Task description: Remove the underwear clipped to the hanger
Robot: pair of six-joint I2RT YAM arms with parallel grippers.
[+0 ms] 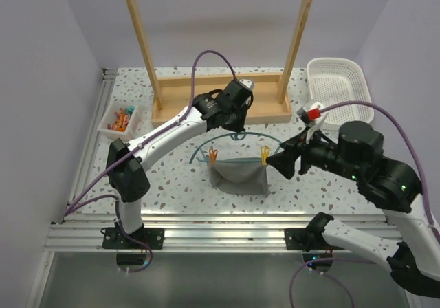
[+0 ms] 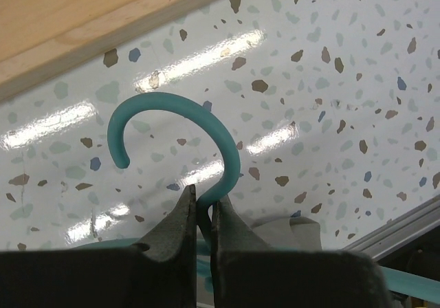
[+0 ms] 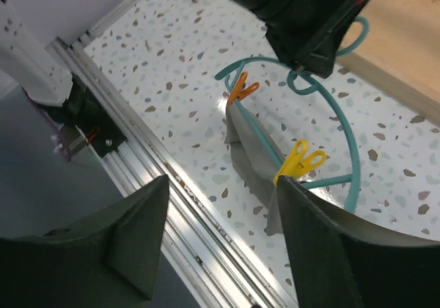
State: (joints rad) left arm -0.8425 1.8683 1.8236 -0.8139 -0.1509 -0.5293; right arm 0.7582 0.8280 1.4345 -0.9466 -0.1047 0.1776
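With the hanger (image 2: 172, 101) clamped in the left gripper (image 2: 203, 206), the yellow clip (image 3: 300, 162) should be pinched squarely by the open right gripper (image 3: 221, 192) before the underwear (image 3: 249, 158) is pulled.

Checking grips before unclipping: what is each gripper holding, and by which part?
The left gripper pinches the hanger at the base of its hook. The right gripper is open and holds nothing.

The left arm (image 1: 165, 133) and right arm (image 1: 364, 160) have white links, bulky black joints, black bolted bases (image 1: 134, 238) and looping purple cables (image 1: 206, 55), the right bears a red-and-white cap (image 1: 313, 113), and the left claw (image 2: 201, 208) and right claw (image 3: 221, 184) are matte black.
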